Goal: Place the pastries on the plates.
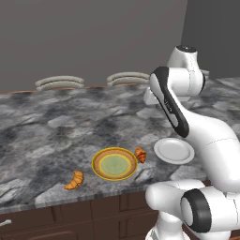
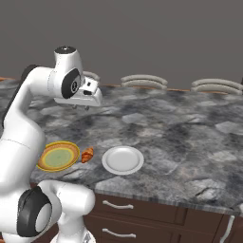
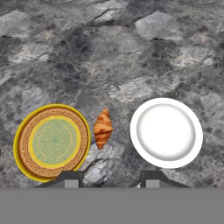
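The arm hid much of the pincer (image 2: pixel 80 106), which hung empty with its tips parted above the marbled grey surface (image 3: pixel 131 52). One ridged croissant (image 3: pixel 103 128) lay between the yellow-rimmed plate (image 3: pixel 26 131) and the white plate (image 3: pixel 166 132); the other croissant (image 1: pixel 74 180) lay left of the yellow-rimmed plate.

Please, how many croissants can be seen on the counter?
2. One croissant lies between the yellow-rimmed plate and the white plate. The other croissant lies near the counter's front edge, apart from both plates.

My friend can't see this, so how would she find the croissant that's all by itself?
Start at the grey marble counter and find the yellow-rimmed plate. One croissant lies between it and the white plate; the lone croissant lies on the yellow plate's other side, near the counter's front edge.
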### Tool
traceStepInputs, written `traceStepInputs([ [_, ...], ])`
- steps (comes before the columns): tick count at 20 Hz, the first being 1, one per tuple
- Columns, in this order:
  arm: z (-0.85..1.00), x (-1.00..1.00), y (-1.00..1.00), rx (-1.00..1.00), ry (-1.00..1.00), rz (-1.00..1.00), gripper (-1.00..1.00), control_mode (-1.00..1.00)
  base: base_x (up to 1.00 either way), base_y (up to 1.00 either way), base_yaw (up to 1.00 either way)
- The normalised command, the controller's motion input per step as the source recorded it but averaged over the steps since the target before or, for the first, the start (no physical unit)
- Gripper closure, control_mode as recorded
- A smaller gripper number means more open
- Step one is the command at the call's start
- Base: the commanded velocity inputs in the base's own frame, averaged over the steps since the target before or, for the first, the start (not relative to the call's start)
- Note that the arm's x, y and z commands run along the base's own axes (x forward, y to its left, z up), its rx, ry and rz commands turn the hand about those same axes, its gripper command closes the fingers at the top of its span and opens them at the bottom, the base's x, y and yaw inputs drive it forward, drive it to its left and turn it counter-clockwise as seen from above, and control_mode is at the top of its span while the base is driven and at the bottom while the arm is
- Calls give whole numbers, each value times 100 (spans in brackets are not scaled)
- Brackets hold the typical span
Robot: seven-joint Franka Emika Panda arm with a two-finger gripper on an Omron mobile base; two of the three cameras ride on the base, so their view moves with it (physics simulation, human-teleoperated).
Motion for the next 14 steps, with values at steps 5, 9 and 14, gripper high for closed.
traceStepInputs([
  [5, -28, -1, 24, 0, 3, 0, -100, -100, 0, 0, 0],
  [9, -64, 0, 47, 0, 12, 0, -100, -100, 0, 0, 0],
  [14, -67, -1, 15, -1, 3, 0, -100, -100, 0, 0, 0],
])
